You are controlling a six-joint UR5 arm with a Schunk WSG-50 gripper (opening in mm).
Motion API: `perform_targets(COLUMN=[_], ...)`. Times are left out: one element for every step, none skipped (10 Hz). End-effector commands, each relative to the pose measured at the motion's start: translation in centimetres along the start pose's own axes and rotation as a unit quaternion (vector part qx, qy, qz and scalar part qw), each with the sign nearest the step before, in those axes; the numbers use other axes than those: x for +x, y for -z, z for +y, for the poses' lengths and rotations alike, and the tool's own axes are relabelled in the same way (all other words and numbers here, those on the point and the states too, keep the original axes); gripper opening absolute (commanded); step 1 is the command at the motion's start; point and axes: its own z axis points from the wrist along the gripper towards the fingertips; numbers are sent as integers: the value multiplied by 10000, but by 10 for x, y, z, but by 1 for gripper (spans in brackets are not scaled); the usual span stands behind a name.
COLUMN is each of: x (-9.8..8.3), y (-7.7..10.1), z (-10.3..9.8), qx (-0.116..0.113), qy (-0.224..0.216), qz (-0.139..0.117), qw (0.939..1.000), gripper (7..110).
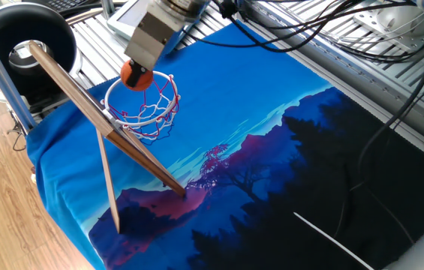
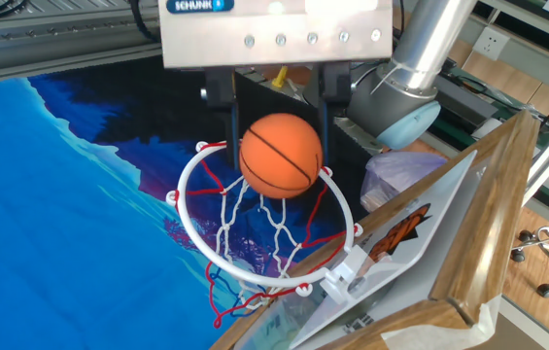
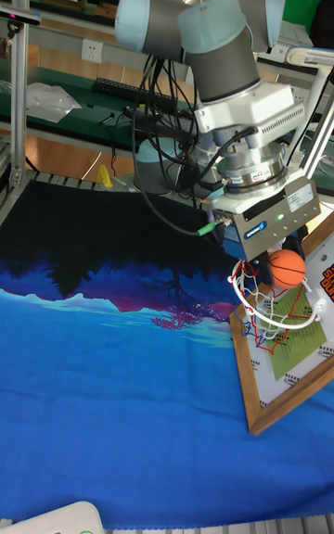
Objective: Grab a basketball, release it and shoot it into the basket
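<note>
The orange basketball sits between the two dark fingers of my gripper, which is shut on it. It hangs right at the rim of the basket, a white hoop with a red-and-white net, over the far side of the ring. In one fixed view the basketball is under the gripper at the back edge of the basket, near the tilted wooden board. The tall fixed view shows the basketball just above the basket.
A blue landscape-print cloth covers the table. The big black round ring and a metal post stand behind the board. Black cables trail along the right side. The board's stick prop rests on the cloth.
</note>
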Motion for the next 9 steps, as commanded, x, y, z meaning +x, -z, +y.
perform_targets(x=[10,12,15,16,18,16,16,17,17], y=[-4,-4,-4,-5,-5,-4,-4,-4,-3], z=[4,1,0,1,2,5,4,3,3], qx=[-21,25,57,72,56,-1,9,34,7], qy=[-61,-68,-37,-42,-27,65,73,78,189], qz=[178,219,279,298,334,307,305,322,316], qw=[9998,9997,9996,9995,9994,9995,9995,9994,9993], gripper=[7,7,7,7,7,7,22,22,44])
